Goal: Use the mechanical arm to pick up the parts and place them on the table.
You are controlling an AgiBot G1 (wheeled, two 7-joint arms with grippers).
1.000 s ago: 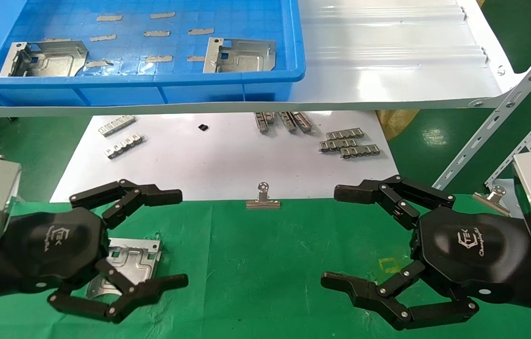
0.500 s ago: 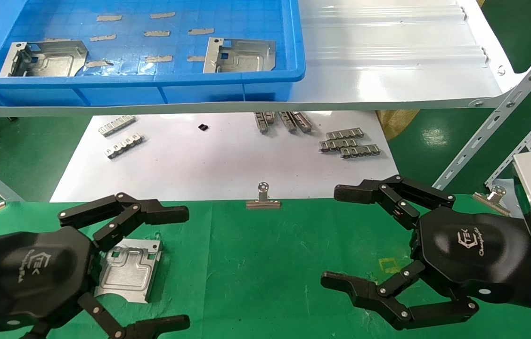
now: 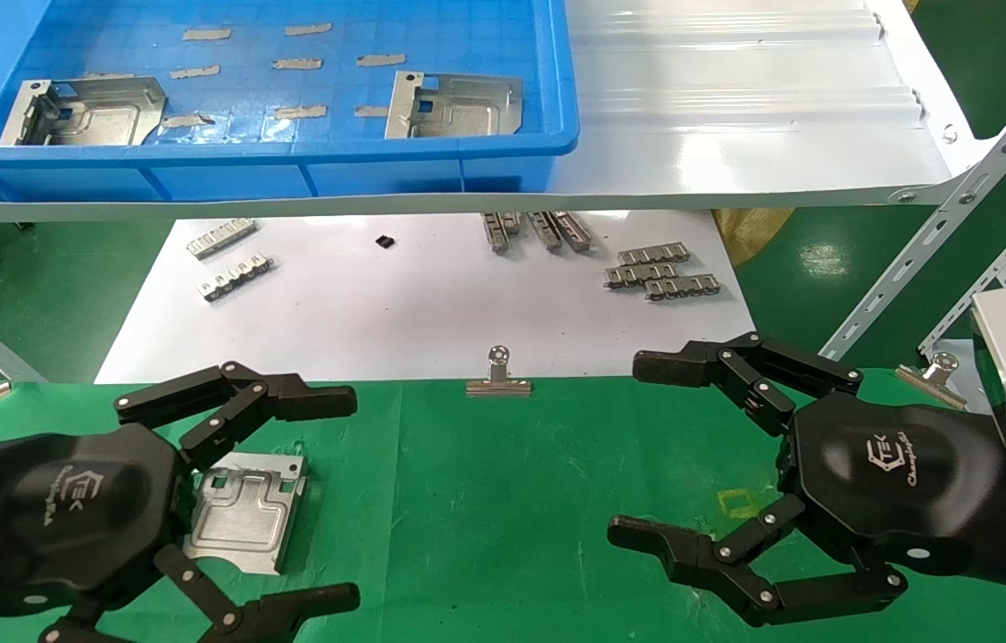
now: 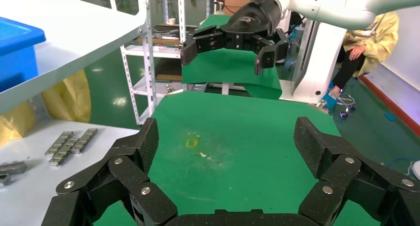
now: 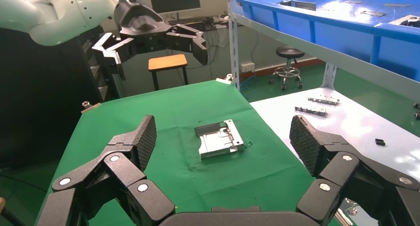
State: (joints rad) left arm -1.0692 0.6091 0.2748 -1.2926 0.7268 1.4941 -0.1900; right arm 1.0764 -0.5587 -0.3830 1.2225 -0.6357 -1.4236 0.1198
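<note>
- Since a second ago the left pincer has drawn back and risen slightly, high above the part, which lies flat on the green counter, exposed between the spread fingers and touching neither.
- That reads as a finished placement: this plate looks delivered, and the left arm is free for another.
- Two more parts wait in the blue bin on the shelf, well beyond both pincers.
- Across the counter, the right pincer hangs spread wide and empty, having held its place.
- Only the right wrist view shows the placed plate from the side, flange up and clear beneath the raised left pincer; the left wrist view misses it entirely.
</note>
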